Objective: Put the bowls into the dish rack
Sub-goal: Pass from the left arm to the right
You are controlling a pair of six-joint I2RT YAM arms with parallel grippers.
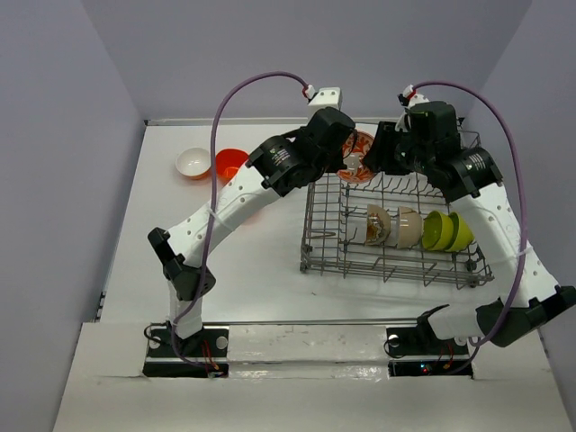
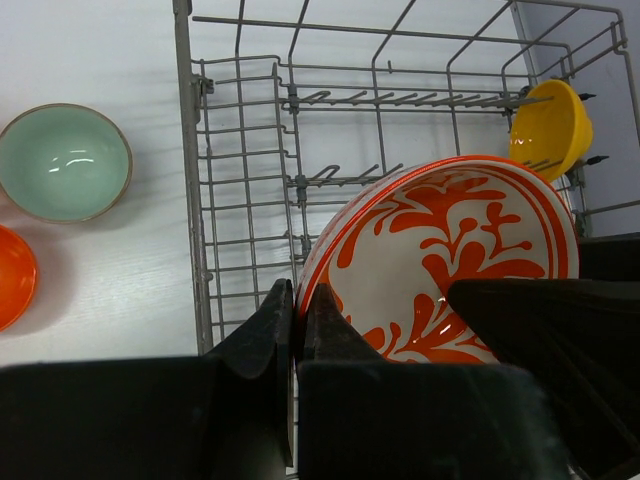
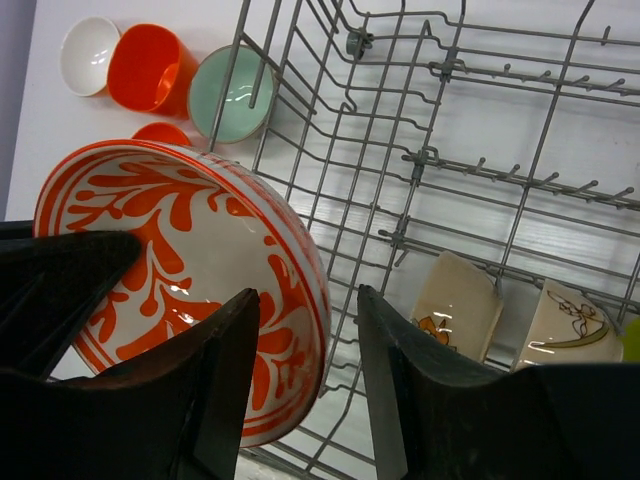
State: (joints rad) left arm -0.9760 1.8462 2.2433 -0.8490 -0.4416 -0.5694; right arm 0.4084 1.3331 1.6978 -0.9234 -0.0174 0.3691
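The white bowl with red pattern (image 1: 357, 158) hangs over the far left part of the grey wire dish rack (image 1: 396, 261). My left gripper (image 2: 297, 295) is shut on its rim (image 2: 450, 250). My right gripper (image 3: 307, 295) is open, its jaws standing either side of the same bowl's (image 3: 180, 230) opposite rim without closing on it. Two cream bowls (image 1: 378, 225) and two lime green bowls (image 1: 447, 231) stand on edge in the rack. A yellow bowl (image 2: 548, 130) sits in a rack corner. White (image 1: 193, 163), red-orange (image 1: 231, 164) and pale teal (image 2: 62, 162) bowls lie on the table.
The loose bowls lie on the white table left of the rack, near the far wall; another orange bowl (image 3: 160, 133) is beside the teal one (image 3: 232, 93). The rack's tall grid side (image 2: 190, 200) stands between them and the held bowl. Rows of upright tines (image 3: 520, 180) fill the rack floor.
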